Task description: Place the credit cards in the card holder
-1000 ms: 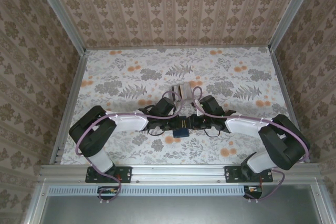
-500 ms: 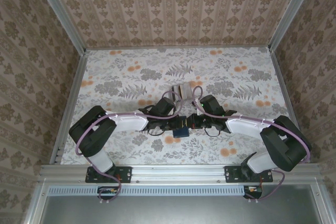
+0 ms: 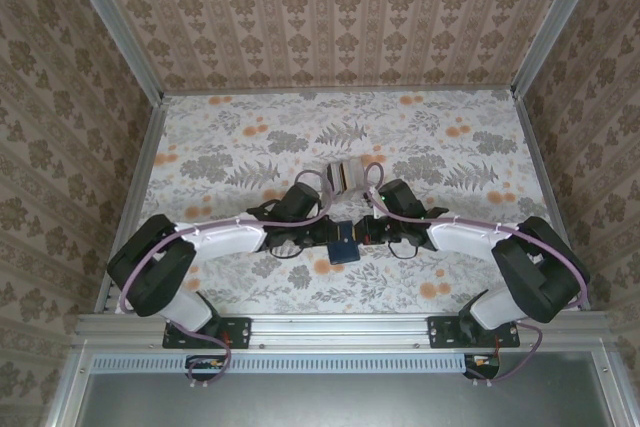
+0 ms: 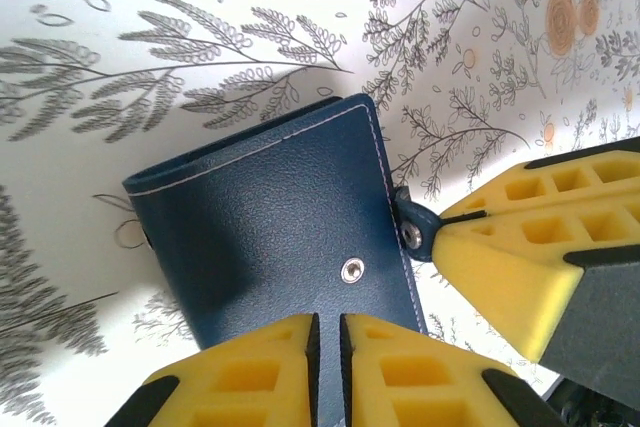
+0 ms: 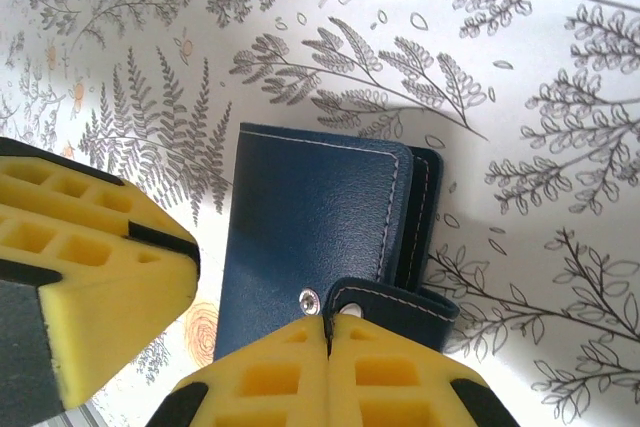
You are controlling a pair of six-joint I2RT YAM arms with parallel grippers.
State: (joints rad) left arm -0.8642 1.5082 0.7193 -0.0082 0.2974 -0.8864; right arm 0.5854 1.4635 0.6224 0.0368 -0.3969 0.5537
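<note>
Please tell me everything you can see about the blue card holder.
The card holder is a dark blue wallet of grained, leather-like material with pale edge stitching and a metal snap stud. It is folded, over the floral table. The left gripper is clear of it; the right gripper is shut on its unfastened snap strap.

Blue card holder (image 5: 310, 237), its snap strap (image 5: 392, 303) pinched by closed right end effector (image 5: 328, 332), floral table (image 5: 520, 97) beneath

left arm (image 3: 220, 237): elbow swung out leftward | right gripper (image 5: 328, 325): closed on strap of card holder (image 5: 300, 237)
</note>
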